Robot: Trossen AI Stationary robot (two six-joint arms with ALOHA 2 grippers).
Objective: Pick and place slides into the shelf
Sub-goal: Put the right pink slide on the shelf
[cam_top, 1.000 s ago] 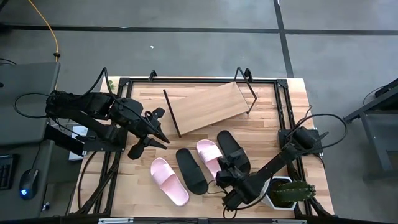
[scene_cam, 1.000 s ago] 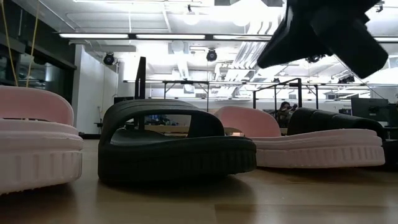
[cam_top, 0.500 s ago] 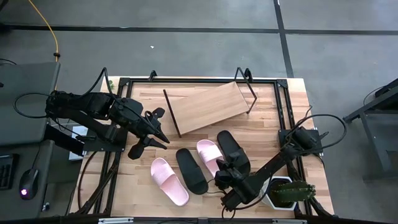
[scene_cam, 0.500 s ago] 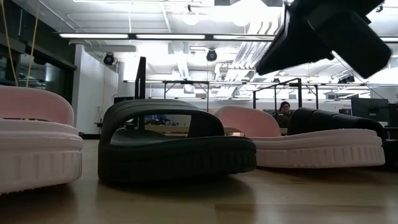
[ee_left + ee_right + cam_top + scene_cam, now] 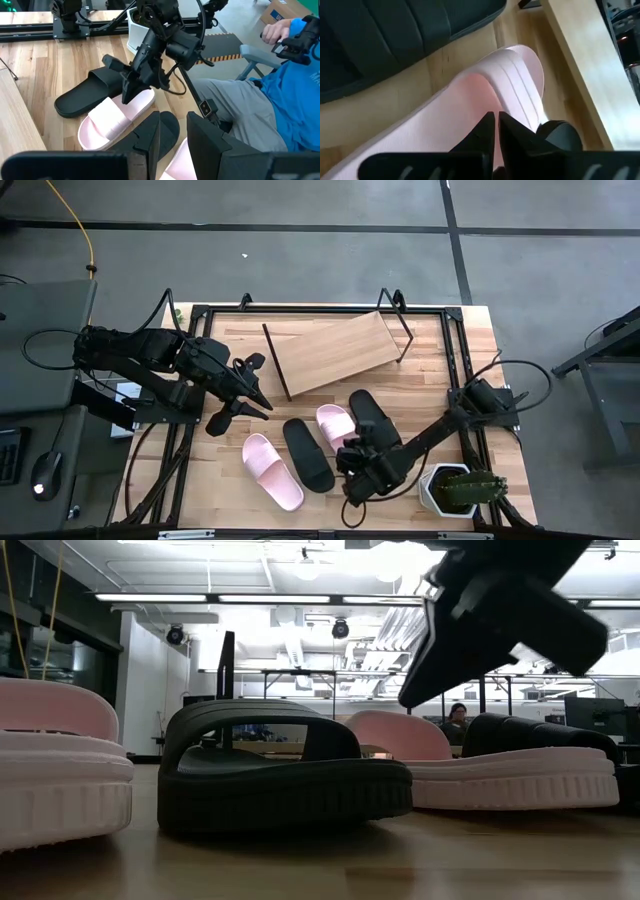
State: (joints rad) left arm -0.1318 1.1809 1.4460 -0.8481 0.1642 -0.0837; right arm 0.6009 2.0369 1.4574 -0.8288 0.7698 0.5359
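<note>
Four slides lie soles down in a row on the table. From left to right they are pink (image 5: 272,471), black (image 5: 307,454), pink (image 5: 335,428) and black (image 5: 376,421). The shelf (image 5: 335,352) stands tilted on its wire frame at the far side. My right gripper (image 5: 350,462) is shut and hovers just over the inner pink slide (image 5: 470,95). In the low view it (image 5: 415,690) hangs a little above that slide's strap (image 5: 395,732). My left gripper (image 5: 252,388) is open and waits in the air at the table's left, clear of every slide.
A white pot with a green plant (image 5: 455,490) stands at the near right corner, beside my right arm. A black metal frame (image 5: 455,360) runs along the table's sides. A seated person in a blue top (image 5: 295,85) is beyond the table's near side.
My right gripper has hardly moved across the table. But it has come down a little, to just over the inner pink slide. The slides and my left arm have kept still.
</note>
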